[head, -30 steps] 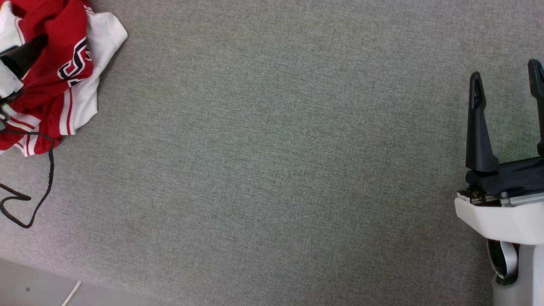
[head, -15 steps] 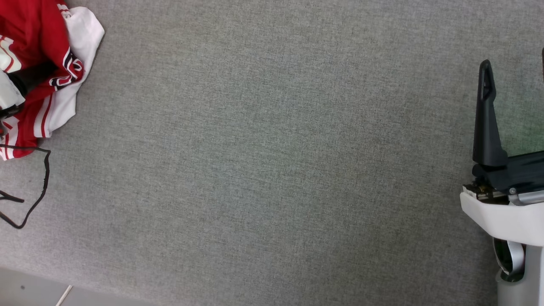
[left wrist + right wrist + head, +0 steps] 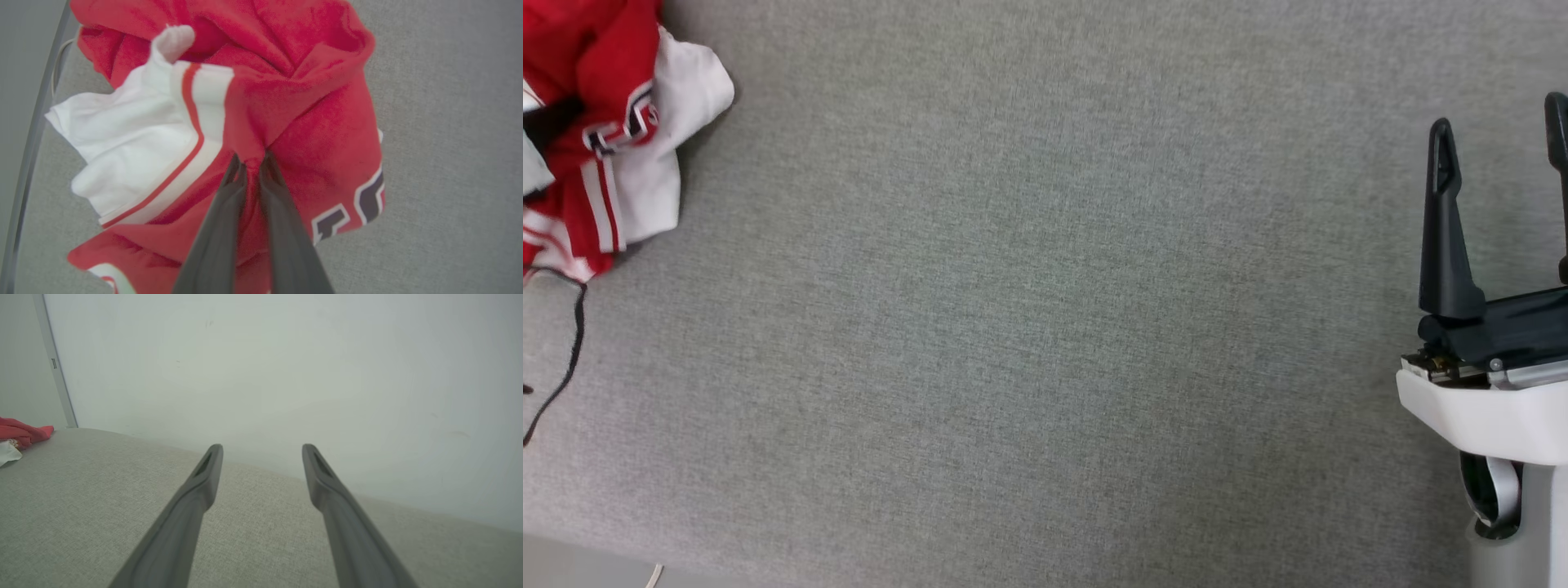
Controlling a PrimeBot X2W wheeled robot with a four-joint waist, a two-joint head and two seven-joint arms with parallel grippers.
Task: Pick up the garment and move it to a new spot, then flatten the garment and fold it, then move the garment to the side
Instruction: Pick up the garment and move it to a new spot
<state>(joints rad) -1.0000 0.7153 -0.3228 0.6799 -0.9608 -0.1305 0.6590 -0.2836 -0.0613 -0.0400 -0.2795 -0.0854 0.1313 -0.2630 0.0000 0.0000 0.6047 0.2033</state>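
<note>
Here, at the far left of the head view, the garment (image 3: 613, 49) is a crumpled red and white bundle at the upper left corner of the grey woven bench (image 3: 1045, 327). A thin black cable (image 3: 572, 343) trails down just below it. In the left wrist view the left gripper (image 3: 250, 161) has its fingers pressed together on a gathered fold of red cloth near the middle of the garment (image 3: 310, 122), pinching it. To the left of the pinch a white sleeve (image 3: 135, 134) with a red stripe bunches outward. At the lower right of the cloth there is black lettering (image 3: 367, 200) with white edges, but only fragments of two characters show and they cannot be read. The bundle still rests on the bench. Well apart from the garment, at the right edge of the head view, the right gripper (image 3: 1500, 114) holds its fingers spread with nothing between them. Its own wrist view has them over bare bench (image 3: 81, 522), pointing toward a pale wall (image 3: 286, 375).
</note>
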